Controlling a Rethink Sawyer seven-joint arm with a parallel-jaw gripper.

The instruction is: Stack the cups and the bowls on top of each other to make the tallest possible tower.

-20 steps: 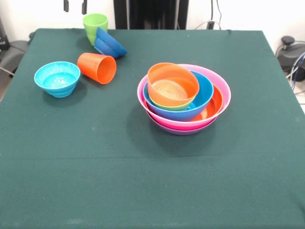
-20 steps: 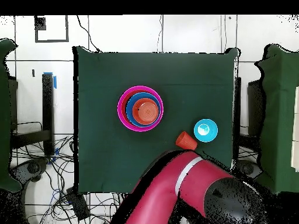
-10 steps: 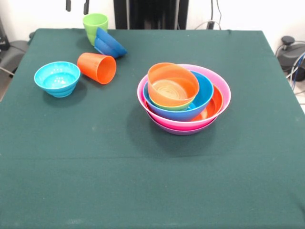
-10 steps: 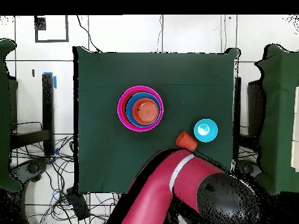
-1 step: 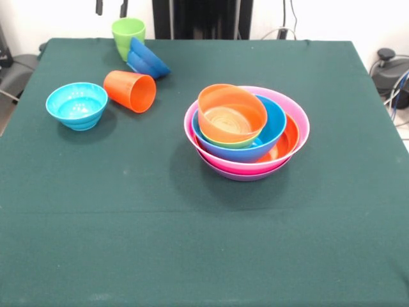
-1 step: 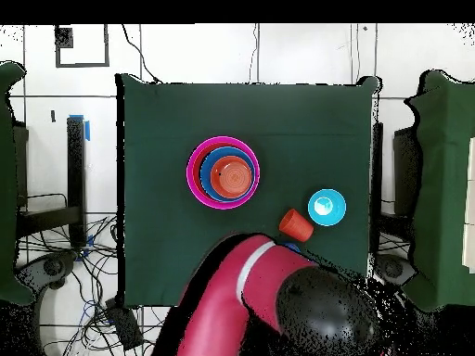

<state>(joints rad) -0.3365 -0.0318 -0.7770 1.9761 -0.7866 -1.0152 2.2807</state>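
Hovering above the lime green cup (image 5: 128, 33), gripper (image 5: 110, 7) tips seen with jaws apart, orange cup (image 5: 130, 91) tipped sideways left of the tower (image 5: 246, 131), light blue bowl (image 5: 77, 105) beside it on the bench (image 5: 204, 243).

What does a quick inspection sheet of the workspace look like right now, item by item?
Surface: green cloth table, flat.
Tower: tower of nested bowls, pink and purple at the base, orange bowl tilted on top.
Loose pieces: light blue bowl upright; orange cup on its side; green cup upright with the dark blue bowl leaning against it.
Clutter: nothing seen.
Gripper: gripper at the front view's top edge above the green cup, only its fingers' tips showing, apart, holding nothing.
Cables: bundles on the floor beside the table, off the cloth.
Surroundings: red arm over the table's edge.
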